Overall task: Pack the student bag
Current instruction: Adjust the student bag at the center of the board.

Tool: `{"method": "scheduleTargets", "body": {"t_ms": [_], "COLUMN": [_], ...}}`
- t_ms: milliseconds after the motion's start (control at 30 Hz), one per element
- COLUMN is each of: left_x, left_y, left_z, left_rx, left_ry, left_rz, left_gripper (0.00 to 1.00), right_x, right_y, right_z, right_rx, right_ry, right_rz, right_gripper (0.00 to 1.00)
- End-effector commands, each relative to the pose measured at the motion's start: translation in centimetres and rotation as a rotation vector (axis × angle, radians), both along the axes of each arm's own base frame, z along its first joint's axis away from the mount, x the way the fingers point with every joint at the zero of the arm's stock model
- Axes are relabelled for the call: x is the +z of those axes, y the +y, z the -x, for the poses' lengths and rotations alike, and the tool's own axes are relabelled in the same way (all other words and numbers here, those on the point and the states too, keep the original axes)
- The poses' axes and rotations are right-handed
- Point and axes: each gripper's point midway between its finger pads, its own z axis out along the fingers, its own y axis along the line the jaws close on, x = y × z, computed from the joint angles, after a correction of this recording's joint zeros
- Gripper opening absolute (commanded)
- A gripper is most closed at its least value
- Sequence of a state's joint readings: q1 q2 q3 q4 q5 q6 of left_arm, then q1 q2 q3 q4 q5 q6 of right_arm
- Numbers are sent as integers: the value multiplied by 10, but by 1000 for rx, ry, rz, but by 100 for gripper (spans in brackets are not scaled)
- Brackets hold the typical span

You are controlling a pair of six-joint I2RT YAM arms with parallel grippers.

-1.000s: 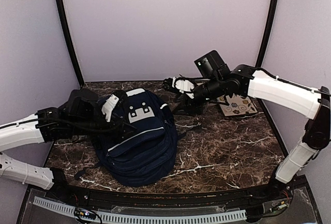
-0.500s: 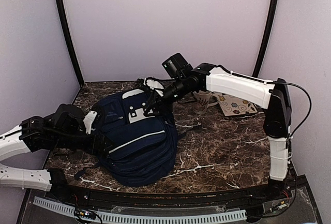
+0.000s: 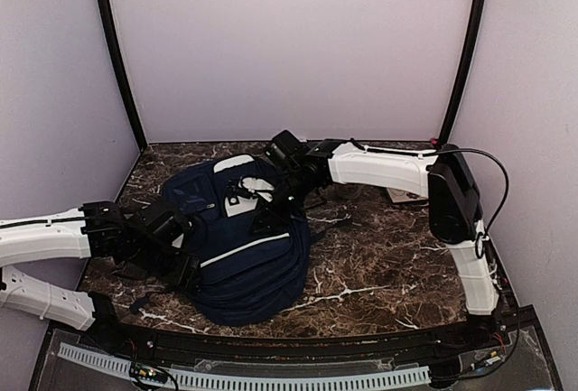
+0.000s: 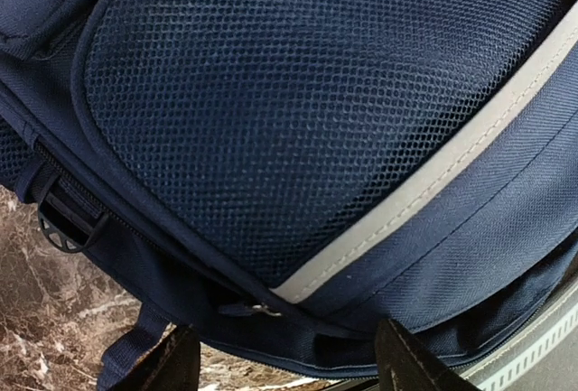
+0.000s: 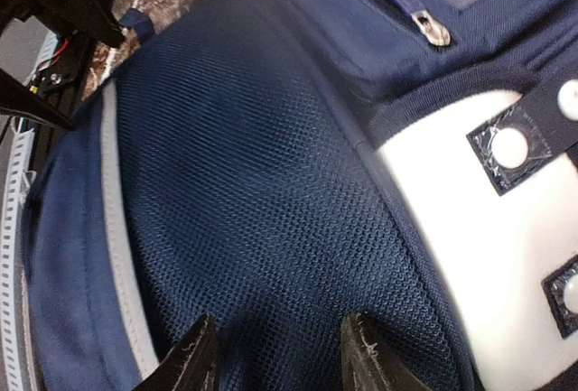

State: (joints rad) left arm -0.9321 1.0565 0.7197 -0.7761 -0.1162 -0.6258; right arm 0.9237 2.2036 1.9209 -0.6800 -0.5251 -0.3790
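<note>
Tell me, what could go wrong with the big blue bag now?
The right gripper hangs open just over the mesh panel of the student bag, so a finger might snag the mesh. The left gripper is open at the bag's side, and a push there could slide the bag.

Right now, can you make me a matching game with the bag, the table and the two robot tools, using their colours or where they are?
Things:
1 student bag
2 table
3 left tool
4 right tool

Clues:
A brown marble with white veins
B low at the bag's left side
C navy blue with a pale stripe
D over the bag's far end, beside its white patch

Pairs: 1-C, 2-A, 3-B, 4-D
</note>
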Motion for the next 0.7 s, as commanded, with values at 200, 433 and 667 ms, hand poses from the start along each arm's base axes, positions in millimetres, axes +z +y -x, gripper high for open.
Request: {"method": "scheduleTargets", "body": {"t_ms": [200, 433, 667], "left_x": [5, 4, -8], "left_y": [-9, -15, -18], "left_z": [-10, -15, -19], "left_rx": [-40, -121, -158], "left_ry": [-92, -112, -101], "left_rz": [68, 35, 2], "left_gripper": [62, 52, 47], "right_x": [-75, -79, -78], "right_y": [-13, -14, -15], "right_z": [-75, -89, -85], "right_rx": [-220, -235, -224], "right_ry": [18, 0, 15], "right_rz": [149, 148, 146], "right_gripper": [45, 45, 45]}}
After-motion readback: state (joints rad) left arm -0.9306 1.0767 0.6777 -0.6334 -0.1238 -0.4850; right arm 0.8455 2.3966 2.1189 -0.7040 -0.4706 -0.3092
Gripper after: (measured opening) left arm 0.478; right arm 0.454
